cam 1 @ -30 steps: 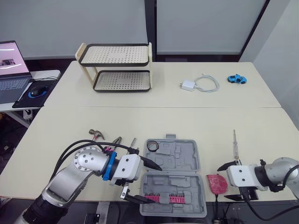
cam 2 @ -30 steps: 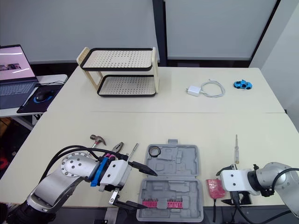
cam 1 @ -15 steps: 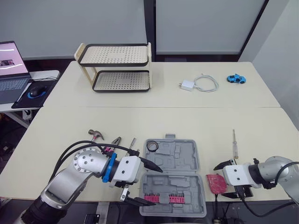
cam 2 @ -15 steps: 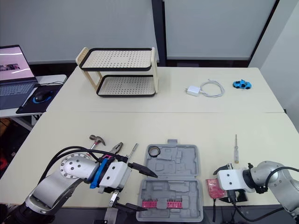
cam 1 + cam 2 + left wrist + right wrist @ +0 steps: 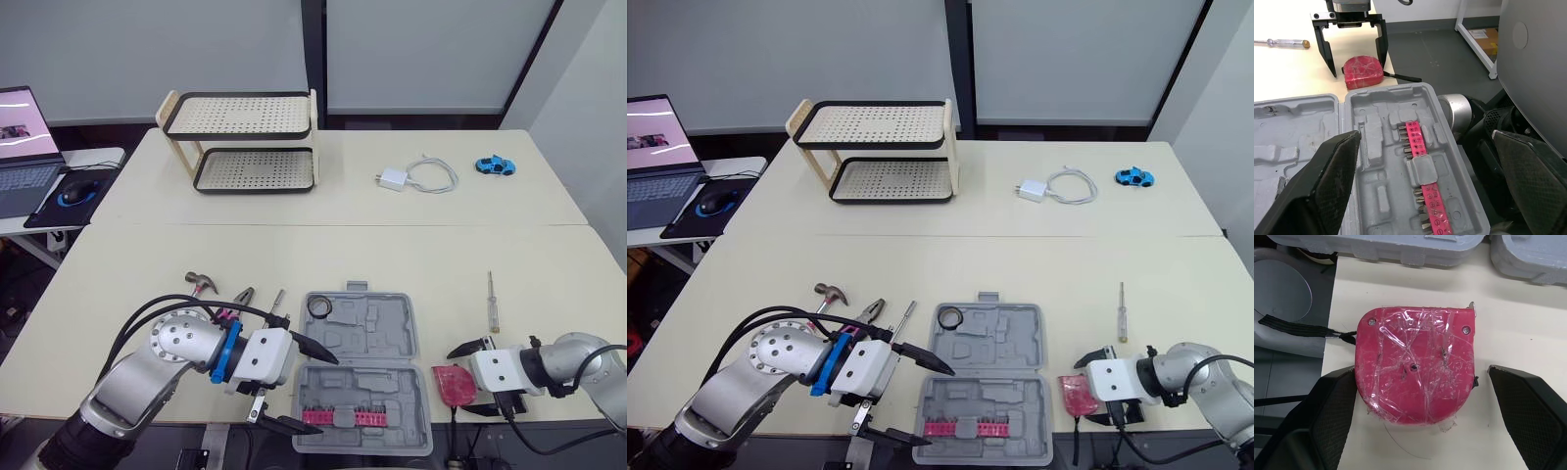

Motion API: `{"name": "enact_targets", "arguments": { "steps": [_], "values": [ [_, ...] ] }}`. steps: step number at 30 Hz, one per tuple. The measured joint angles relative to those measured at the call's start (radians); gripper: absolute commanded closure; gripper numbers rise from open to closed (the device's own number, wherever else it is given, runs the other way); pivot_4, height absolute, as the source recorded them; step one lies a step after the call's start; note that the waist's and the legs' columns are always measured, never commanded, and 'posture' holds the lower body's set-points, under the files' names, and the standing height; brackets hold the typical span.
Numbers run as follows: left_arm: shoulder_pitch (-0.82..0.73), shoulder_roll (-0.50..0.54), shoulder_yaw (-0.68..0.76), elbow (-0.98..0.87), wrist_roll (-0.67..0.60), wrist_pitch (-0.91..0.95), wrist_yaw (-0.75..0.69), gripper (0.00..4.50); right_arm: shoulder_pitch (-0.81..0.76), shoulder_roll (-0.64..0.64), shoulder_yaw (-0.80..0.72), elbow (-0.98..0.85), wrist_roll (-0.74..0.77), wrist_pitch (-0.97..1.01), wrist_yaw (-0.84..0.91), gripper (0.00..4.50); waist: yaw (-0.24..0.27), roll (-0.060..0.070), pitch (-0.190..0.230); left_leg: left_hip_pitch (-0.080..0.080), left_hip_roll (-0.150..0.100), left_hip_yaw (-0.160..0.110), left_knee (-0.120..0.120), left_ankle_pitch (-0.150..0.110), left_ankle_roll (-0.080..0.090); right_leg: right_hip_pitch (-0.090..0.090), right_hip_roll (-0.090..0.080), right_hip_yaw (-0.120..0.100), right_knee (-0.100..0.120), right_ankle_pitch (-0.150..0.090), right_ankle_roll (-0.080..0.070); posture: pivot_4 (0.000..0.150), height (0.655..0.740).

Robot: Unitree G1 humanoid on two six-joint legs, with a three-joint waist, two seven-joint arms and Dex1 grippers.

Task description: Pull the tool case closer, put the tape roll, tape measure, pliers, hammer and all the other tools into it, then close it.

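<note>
Office: laptop (image 5: 27, 147), pale desks (image 5: 392, 257)

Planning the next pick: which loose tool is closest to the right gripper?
The red tape measure, directly ahead of the right gripper; screwdriver, hammer and pliers lie farther off.

A grey tool case (image 5: 361, 367) holds a bright pink strip of silver bits (image 5: 1431, 205) on a cream table (image 5: 441, 264). The tape measure (image 5: 1415, 362) is pinkish red under glossy clear wrap, its strap (image 5: 1298, 328) black. The rack (image 5: 245, 142) is cream, its black-rimmed shelves speckled with rows of small holes. The charger (image 5: 395, 178) is white, the toy car (image 5: 497, 164) bright blue, the mouse pad (image 5: 54, 208) black and blue.
</note>
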Motion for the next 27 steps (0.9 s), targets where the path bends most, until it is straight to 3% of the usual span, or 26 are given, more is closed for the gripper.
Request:
{"name": "enact_targets", "arguments": {
  "steps": [6,12,22,27],
  "values": [
    [0.0,0.0,0.0,0.0,0.0,-0.002,0.0,0.0,0.0,0.001,0.0,0.002,0.002,-0.003,0.012,1.28,0.0,0.0,0.0,0.0,0.0,0.0,0.0,0.0,0.0,0.0,0.0,0.0,0.0,0.0,0.0,0.15,0.74],
    [0.002,0.0,0.0,0.002,0.002,-0.018,0.002,0.0,0.019,0.002,-0.013,-0.016,0.012,0.038,0.002,1.28,0.0,0.0,0.0,0.0,0.0,-0.001,0.0,0.0,0.0,0.0,0.0,0.0,0.0,0.0,0.0,0.15,0.74],
    [0.014,-0.003,0.001,0.041,0.012,-0.047,0.024,0.0,0.115,0.011,-0.146,-0.218,0.067,0.432,-0.1,1.28,0.001,0.0,0.0,0.0,0.0,-0.002,0.0,0.0,0.0,0.0,0.0,0.0,0.0,0.0,0.0,0.15,0.74],
    [0.011,-0.011,0.0,0.041,0.012,-0.057,0.027,0.0,0.143,0.035,-0.148,-0.237,0.07,0.517,-0.148,1.28,0.001,0.0,0.0,0.0,0.0,-0.002,0.0,0.0,0.0,0.0,0.0,0.001,0.0,0.0,0.0,0.15,0.74]
  ]
}}
